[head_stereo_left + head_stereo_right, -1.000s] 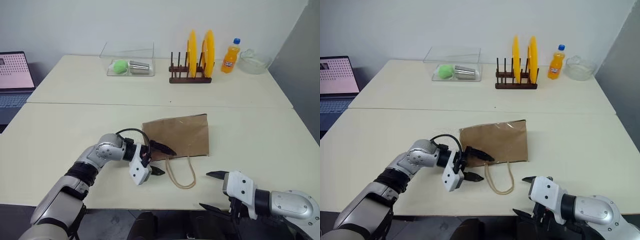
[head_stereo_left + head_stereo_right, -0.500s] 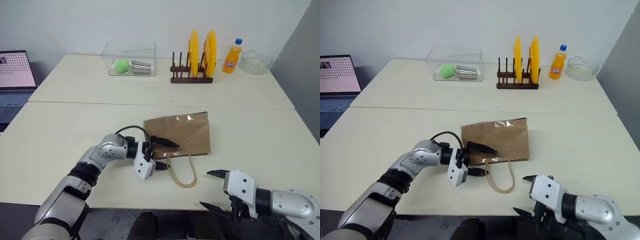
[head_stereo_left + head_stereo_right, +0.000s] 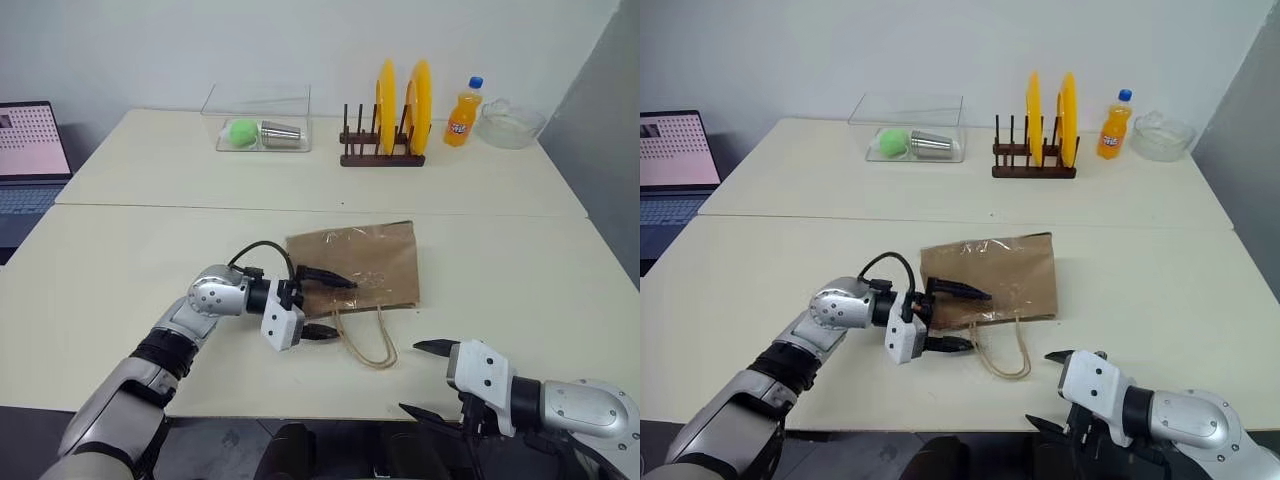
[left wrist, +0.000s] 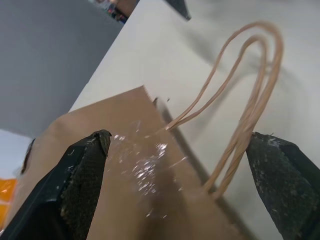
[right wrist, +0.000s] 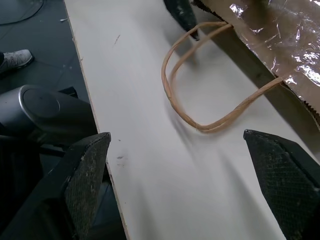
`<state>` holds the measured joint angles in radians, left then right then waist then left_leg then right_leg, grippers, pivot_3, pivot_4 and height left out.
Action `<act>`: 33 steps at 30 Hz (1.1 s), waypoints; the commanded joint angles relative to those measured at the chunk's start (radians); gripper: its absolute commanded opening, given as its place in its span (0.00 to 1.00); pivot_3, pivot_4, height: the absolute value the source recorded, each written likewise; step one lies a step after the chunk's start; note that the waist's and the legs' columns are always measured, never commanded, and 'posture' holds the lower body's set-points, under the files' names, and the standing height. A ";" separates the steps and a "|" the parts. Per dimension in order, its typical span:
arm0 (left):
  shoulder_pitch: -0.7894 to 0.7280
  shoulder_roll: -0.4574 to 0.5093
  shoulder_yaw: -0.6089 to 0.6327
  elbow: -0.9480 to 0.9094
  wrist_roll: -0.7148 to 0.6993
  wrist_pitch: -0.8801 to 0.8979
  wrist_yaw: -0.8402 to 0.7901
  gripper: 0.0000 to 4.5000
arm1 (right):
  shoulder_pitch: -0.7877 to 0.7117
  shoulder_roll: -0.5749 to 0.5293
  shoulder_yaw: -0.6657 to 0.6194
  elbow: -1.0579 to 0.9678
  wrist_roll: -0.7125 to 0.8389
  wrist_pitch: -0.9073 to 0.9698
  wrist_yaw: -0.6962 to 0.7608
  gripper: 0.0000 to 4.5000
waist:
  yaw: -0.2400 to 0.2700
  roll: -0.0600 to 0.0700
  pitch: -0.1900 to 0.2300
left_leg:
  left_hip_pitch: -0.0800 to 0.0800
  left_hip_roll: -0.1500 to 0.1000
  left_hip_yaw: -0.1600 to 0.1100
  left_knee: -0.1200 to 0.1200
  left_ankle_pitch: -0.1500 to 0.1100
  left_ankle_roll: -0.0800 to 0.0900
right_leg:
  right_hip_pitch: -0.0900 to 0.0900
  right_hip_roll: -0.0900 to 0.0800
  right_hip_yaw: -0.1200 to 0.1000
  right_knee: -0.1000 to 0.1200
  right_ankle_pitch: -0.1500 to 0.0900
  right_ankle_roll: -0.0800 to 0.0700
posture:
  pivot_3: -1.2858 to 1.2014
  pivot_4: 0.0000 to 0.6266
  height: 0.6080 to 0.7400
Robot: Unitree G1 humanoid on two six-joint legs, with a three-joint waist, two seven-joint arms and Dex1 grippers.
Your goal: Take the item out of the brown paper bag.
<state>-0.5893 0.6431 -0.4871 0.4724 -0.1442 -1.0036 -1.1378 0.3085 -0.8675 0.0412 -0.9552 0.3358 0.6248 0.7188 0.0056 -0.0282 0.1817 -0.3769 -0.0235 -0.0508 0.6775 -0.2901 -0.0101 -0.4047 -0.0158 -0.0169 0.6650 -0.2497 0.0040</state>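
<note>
The brown paper bag [image 3: 358, 265] is lying flat on the near desk [image 3: 120, 260], and I am taking it as my landmark. Its mouth edge is facing me, and its two tan cord handles [image 3: 368, 342] are trailing from that edge across the desk toward me. My left jaws [image 3: 328, 305] are standing wide apart at the bag's near left corner, one finger reaching over the crinkled paper, the other lying beside the handles just off the bag, and they are gripping nothing. Through my left wrist camera I am seeing the bag's paper [image 4: 120, 165] glinting between my two fingers, with the handle loops [image 4: 247, 105] curving beside it. My right jaws [image 3: 425, 378] are hanging well apart from the bag, out past the handles and at the desk's near edge, spread wide and empty. I cannot tell where the item is; nothing of it is peeking out of the bag's mouth. Beyond the bag, on the far desk, a dark wooden plate rack [image 3: 378, 150] is holding two yellow plates [image 3: 400, 105], with an orange soda bottle [image 3: 462, 112] and a clear glass bowl [image 3: 510, 122] to its right. Beyond the bag to the left, a clear box [image 3: 258, 120] is holding a green ball [image 3: 240, 131] and a metal cup [image 3: 280, 132]. A laptop [image 3: 32, 150] is sitting far off to the bag's left.
</note>
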 commanded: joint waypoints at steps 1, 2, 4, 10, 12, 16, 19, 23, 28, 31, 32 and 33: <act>0.002 0.003 0.012 -0.045 -0.064 0.033 -0.053 0.99 | -0.002 0.000 -0.002 -0.049 0.007 -0.017 0.002 1.00 | 0.000 0.000 0.000 | 0.000 0.000 0.000 0.000 0.000 0.000 | 0.000 0.000 0.000 0.000 0.000 0.000 | 0.52 0.24 1.00; -0.001 -0.003 0.018 -0.043 -0.061 0.035 -0.057 0.99 | -0.004 0.001 0.000 -0.048 0.006 -0.018 0.001 1.00 | 0.000 0.000 0.000 | 0.000 0.000 0.000 0.000 0.000 0.000 | 0.000 0.000 0.000 0.000 0.000 0.000 | 0.52 0.24 1.00; -0.006 -0.017 0.028 -0.035 -0.053 0.042 -0.059 0.99 | -0.008 0.003 0.004 -0.047 0.005 -0.018 0.000 1.00 | 0.000 0.000 0.000 | 0.000 0.000 0.000 0.000 0.000 0.000 | 0.000 0.000 0.000 0.000 0.000 0.000 | 0.52 0.24 1.00; -0.007 -0.040 0.040 -0.014 0.002 0.028 -0.044 0.99 | -0.013 0.006 0.008 -0.046 0.002 -0.018 -0.003 1.00 | 0.000 0.000 0.000 | 0.000 0.000 0.000 0.000 0.000 0.000 | 0.000 0.000 0.000 0.000 0.000 0.000 | 0.52 0.24 1.00; -0.005 -0.044 0.037 -0.012 0.009 0.023 -0.050 0.99 | -0.011 0.006 0.009 -0.047 0.001 -0.018 -0.005 1.00 | 0.001 0.000 0.000 | 0.000 0.000 0.000 0.000 0.000 0.000 | 0.000 0.000 0.000 0.000 0.000 0.000 | 0.52 0.24 1.00; -0.002 -0.020 0.011 -0.031 -0.053 -0.012 -0.132 0.99 | -0.004 0.001 0.002 -0.052 0.006 -0.014 -0.002 1.00 | 0.000 0.000 0.000 | 0.000 0.000 0.000 0.000 0.000 0.000 | 0.000 0.000 0.000 0.000 0.000 0.000 | 0.52 0.24 1.00; 0.002 0.012 -0.008 -0.059 -0.118 -0.008 -0.224 0.99 | 0.004 -0.003 -0.004 -0.057 0.012 -0.010 0.003 1.00 | -0.001 0.000 0.000 | 0.000 0.000 0.000 0.000 0.000 0.000 | 0.000 0.000 0.000 0.000 0.000 0.000 | 0.52 0.24 1.00; -0.006 0.049 -0.018 -0.053 -0.147 0.006 -0.325 0.99 | 0.015 -0.010 -0.010 -0.063 0.017 -0.003 0.007 1.00 | -0.003 0.000 0.000 | 0.000 0.000 0.000 0.000 0.000 0.000 | 0.000 0.000 0.000 0.000 0.000 0.000 | 0.52 0.24 1.00; -0.051 0.006 -0.007 0.037 -0.056 0.006 -0.325 0.99 | 0.011 -0.010 -0.013 -0.063 0.030 0.006 0.007 1.00 | -0.002 0.000 0.000 | 0.000 0.000 0.000 0.000 0.000 0.001 | 0.000 0.000 0.000 0.000 0.000 0.000 | 0.52 0.24 1.00; -0.067 -0.016 -0.011 0.049 -0.018 0.044 -0.322 0.99 | 0.006 -0.010 -0.015 -0.063 0.036 0.012 0.006 1.00 | -0.003 0.000 0.000 | 0.000 0.000 0.000 0.000 -0.001 0.001 | 0.000 0.001 0.000 0.000 0.000 0.000 | 0.52 0.24 1.00; -0.074 -0.020 -0.016 0.051 -0.003 0.067 -0.327 0.99 | 0.005 -0.010 -0.018 -0.062 0.038 0.014 0.007 1.00 | -0.003 0.000 0.000 | -0.001 0.000 0.000 0.000 -0.001 0.001 | 0.000 0.001 0.000 0.000 0.000 0.000 | 0.52 0.24 1.00; -0.080 -0.023 -0.021 0.052 0.008 0.081 -0.336 0.99 | 0.003 -0.012 -0.020 -0.061 0.040 0.016 0.007 1.00 | -0.003 0.000 0.000 | -0.001 0.000 0.000 0.000 -0.001 0.002 | 0.000 0.001 0.000 0.000 0.000 0.000 | 0.52 0.24 1.00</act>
<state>-0.6460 0.6218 -0.5060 0.5247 -0.1491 -0.9424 -1.4708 0.3181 -0.8730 0.0425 -0.9565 0.3583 0.6428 0.7195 0.0022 -0.0282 0.1816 -0.3774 -0.0237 -0.0506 0.6778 -0.2908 -0.0086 -0.4048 -0.0149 -0.0166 0.6646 -0.2496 0.0039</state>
